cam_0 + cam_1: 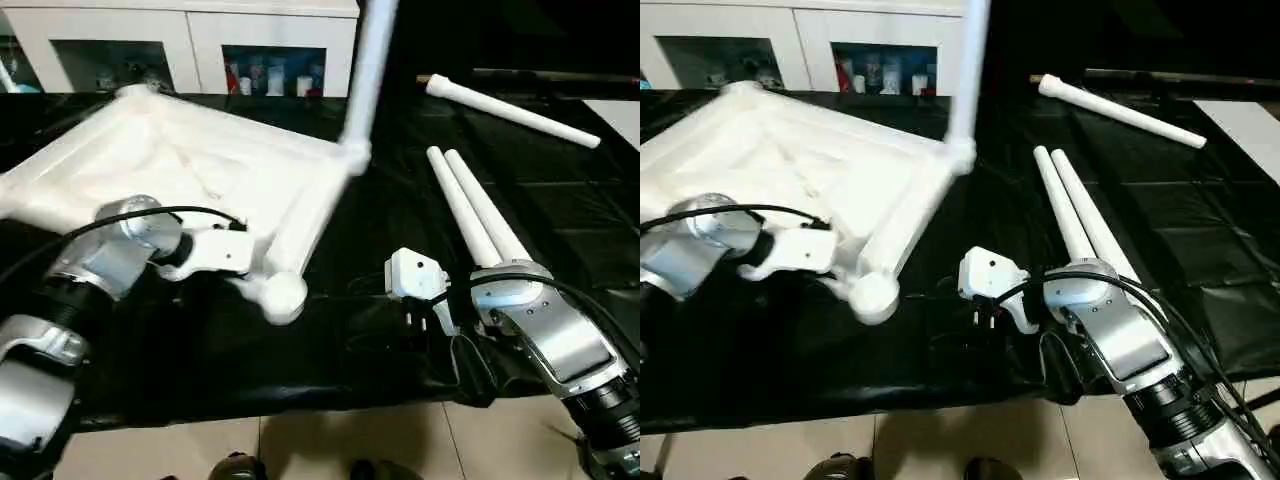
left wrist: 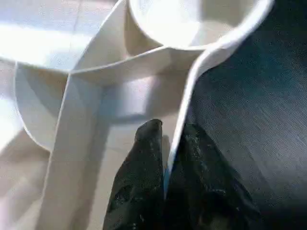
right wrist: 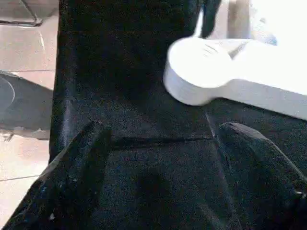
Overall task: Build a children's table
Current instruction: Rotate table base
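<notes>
two black fingers (image 2: 139, 187) of the left gripper (image 2: 165, 167) are pinched onto the thin side wall of the top (image 1: 180, 170), one inside the rim and one outside it. the top is seen lying underside up on the black cloth (image 1: 330, 340), and its near corner socket (image 1: 283, 296) sits just beyond the fingertips. one leg (image 1: 368, 70) is seen standing upright in the corner socket at the far end of the adjoining edge, away from the left gripper.

the right gripper (image 3: 163, 139) is held with its fingers spread wide and nothing between them, low over the cloth. the near corner socket is seen just ahead of it, apart from both fingers. two loose legs (image 1: 472, 205) are laid side by side on the cloth close beside the right wrist, on its outer side, and a fourth leg (image 1: 510, 110) is laid well beyond them. a white cabinet (image 1: 180, 40) is seen behind the table, far past the left gripper.
</notes>
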Controlling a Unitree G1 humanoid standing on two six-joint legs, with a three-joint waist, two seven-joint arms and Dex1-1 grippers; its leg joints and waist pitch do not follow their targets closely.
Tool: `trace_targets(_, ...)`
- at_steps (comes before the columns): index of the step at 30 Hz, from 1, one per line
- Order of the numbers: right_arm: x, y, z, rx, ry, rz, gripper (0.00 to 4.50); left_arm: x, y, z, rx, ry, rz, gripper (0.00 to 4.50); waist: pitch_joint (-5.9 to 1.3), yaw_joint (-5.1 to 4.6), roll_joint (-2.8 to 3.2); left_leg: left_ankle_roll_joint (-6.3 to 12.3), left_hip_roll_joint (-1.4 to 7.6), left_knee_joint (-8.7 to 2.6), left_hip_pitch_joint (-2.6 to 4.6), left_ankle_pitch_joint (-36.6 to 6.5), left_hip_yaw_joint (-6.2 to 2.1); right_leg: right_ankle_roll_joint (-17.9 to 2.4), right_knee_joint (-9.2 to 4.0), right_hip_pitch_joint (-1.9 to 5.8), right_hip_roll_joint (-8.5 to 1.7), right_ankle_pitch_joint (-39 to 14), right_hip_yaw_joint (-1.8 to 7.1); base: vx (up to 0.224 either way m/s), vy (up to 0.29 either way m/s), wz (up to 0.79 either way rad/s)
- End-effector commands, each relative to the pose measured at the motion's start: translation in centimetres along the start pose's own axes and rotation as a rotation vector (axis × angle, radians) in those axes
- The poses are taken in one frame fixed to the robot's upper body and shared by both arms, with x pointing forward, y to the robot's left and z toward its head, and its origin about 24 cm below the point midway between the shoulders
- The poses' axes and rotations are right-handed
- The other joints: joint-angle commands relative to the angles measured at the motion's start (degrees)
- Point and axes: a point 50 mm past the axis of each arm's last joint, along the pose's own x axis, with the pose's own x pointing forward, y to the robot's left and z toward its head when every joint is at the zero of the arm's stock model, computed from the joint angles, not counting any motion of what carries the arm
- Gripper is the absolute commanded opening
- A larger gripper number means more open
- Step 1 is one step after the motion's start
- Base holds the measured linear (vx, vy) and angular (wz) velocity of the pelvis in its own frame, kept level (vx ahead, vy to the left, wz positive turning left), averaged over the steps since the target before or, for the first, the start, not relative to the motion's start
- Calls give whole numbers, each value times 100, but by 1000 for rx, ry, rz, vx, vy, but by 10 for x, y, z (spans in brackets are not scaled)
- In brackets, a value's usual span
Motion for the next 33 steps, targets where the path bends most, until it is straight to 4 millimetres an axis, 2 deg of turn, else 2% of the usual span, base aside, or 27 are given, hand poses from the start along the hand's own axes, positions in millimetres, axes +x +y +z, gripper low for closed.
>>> trace_targets(1,-1,1,-3,-8,17,-5,380,4,4,-6,-88,-52,145,43,-441,18,1,-14,359,-450,105,-1877,-251,-837,-491,304,-415,-2662,279,0,0,0)
trace_targets(3,-1,1,-4,-6,21,-8,380,6,5,-4,-110,-69,170,37,-450,16,-3,23,355,-437,115,-1851,-247,-845,-503,297,-420,-2618,282,0,0,0)
trace_targets(4,-1,0,-4,-5,23,-10,380,7,5,-4,-113,-71,171,32,-454,11,-14,54,345,-436,90,-1775,-245,-848,-492,314,-414,-2548,278,0,0,0)
trace_targets(5,-2,0,-5,-4,25,-12,380,8,6,-4,-120,-69,184,32,-460,8,-14,64,350,-435,95,-1745,-244,-863,-484,311,-414,-2495,280,0,0,0)
trace_targets(8,-2,-1,-7,-7,42,-25,380,12,7,0,-130,-94,219,21,-467,-22,-6,127,349,-421,108,-1672,-225,-980,-470,296,-394,-2215,286,0,0,0)
trace_targets(11,-1,-3,-9,-8,57,-44,380,14,9,2,-93,-109,257,14,-480,-19,-5,188,345,-412,98,-1548,-213,-1071,-451,313,-391,-1980,283,0,0,0)
trace_targets(14,-1,-5,-10,-4,64,-67,380,14,12,5,-36,-133,320,10,-481,-18,-1,199,345,-411,94,-1584,-217,-1063,-451,316,-388,-1965,274,0,0,0)
trace_targets(15,-1,-7,-12,-3,73,-94,380,14,15,8,25,-156,389,10,-478,-16,0,200,343,-411,89,-1623,-222,-1033,-464,315,-386,-2026,269,0,0,0)
trace_targets(17,-2,-8,-12,-4,76,-108,380,14,15,10,29,-181,385,10,-483,-18,1,175,347,-418,101,-1684,-225,-974,-467,312,-380,-2066,266,0,0,0)
trace_targets(19,-3,-12,-13,3,82,-156,380,12,16,12,-19,-227,386,64,-485,-19,-3,147,350,-420,103,-1637,-219,-996,-457,310,-394,-2043,276,0,0,0)
trace_targets(21,-5,-17,-15,40,84,-218,380,9,17,18,-65,-299,382,78,-498,-18,-5,143,348,-411,96,-1570,-213,-1080,-442,318,-400,-1923,276,0,0,0)
trace_targets(22,-8,-22,-15,86,77,-266,380,6,18,25,-78,-361,398,82,-502,-7,5,134,360,-407,105,-1472,-210,-1224,-411,325,-412,-1731,281,0,0,0)
trace_targets(24,-10,-24,-14,122,64,-293,380,3,19,28,-95,-398,414,113,-498,8,8,162,355,-401,106,-1486,-200,-1279,-417,315,-385,-1667,273,0,0,0)
trace_targets(27,-16,-30,-13,178,50,-363,380,-3,20,32,-137,-477,445,113,-484,47,14,117,358,-410,122,-1573,-203,-1200,-423,315,-391,-1875,275,0,0,0)
trace_targets(28,-17,-32,-13,194,50,-381,397,-4,21,32,-147,-490,450,121,-478,51,13,86,355,-417,128,-1593,-202,-1159,-431,307,-377,-1918,273,0,0,0)
trace_targets(29,-30,-52,-19,320,69,-580,397,-15,26,39,-249,-594,540,121,-466,55,23,61,349,-420,131,-1605,-196,-1127,-429,299,-374,-1921,280,0,0,0)
trace_targets(30,-31,-54,-19,329,72,-594,414,-16,27,40,-260,-602,549,122,-474,26,23,-6,359,-415,130,-1531,-205,-1241,-373,318,-393,-1812,288,0,0,0)
trace_targets(31,-35,-58,-21,355,81,-639,417,-18,28,42,-295,-628,574,122,-483,26,20,-60,331,-395,132,-1503,-203,-1292,-409,312,-380,-1907,264,0,0,0)
trace_targets(33,-44,-66,-26,394,117,-737,424,-20,27,48,-384,-685,591,122,-457,36,30,-118,342,-384,178,-1605,-185,-1255,-418,274,-377,-2039,280,0,0,0)
